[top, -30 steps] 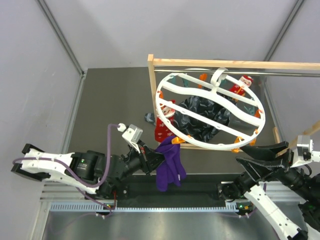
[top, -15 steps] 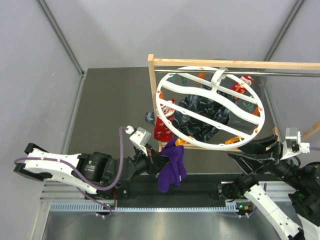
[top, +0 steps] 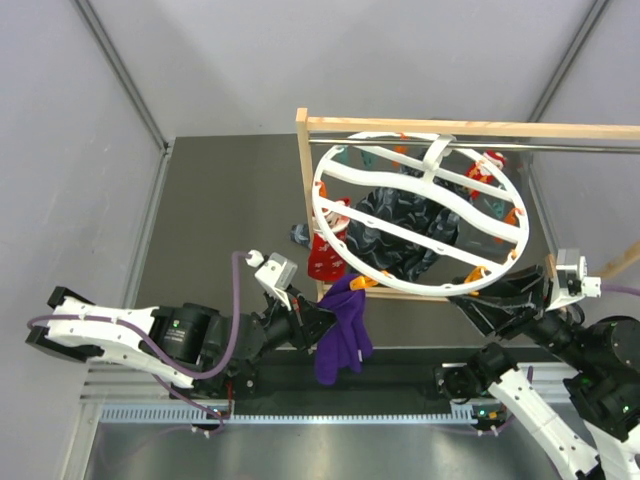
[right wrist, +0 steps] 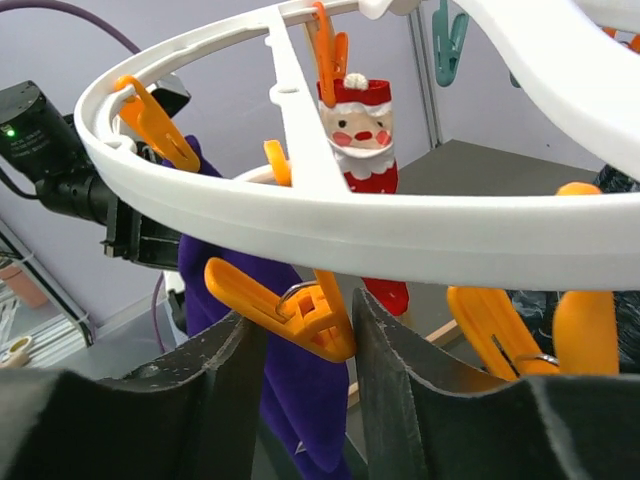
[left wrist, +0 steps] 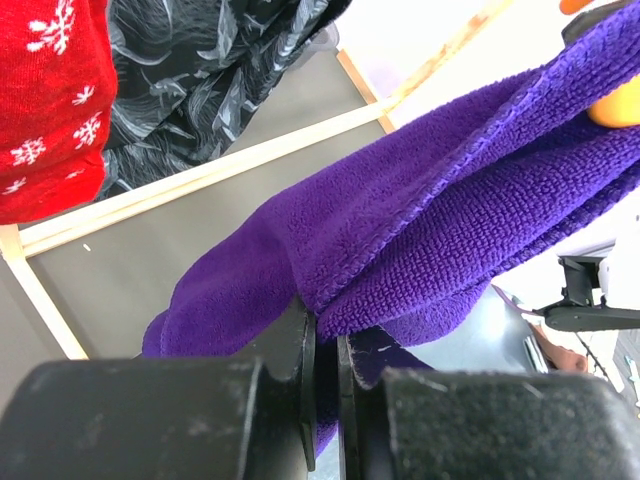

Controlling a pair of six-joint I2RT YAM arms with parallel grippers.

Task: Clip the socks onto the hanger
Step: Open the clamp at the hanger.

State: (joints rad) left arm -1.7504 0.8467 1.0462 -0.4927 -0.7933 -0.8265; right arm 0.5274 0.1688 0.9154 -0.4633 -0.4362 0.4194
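Pale grey walls (top: 60,150) box in my dark worktop (top: 220,220). My left gripper (left wrist: 325,330) is clamped tight on the purple sock (top: 340,335), whose top reaches the near rim of the white hanger (top: 318,195). My right gripper (right wrist: 310,330) stands part-open astride an orange clip (right wrist: 300,305).

Left claw (left wrist: 325,335) clamped tight, right claw (right wrist: 310,325) ajar.

Orange clip (right wrist: 292,312) between the jaws
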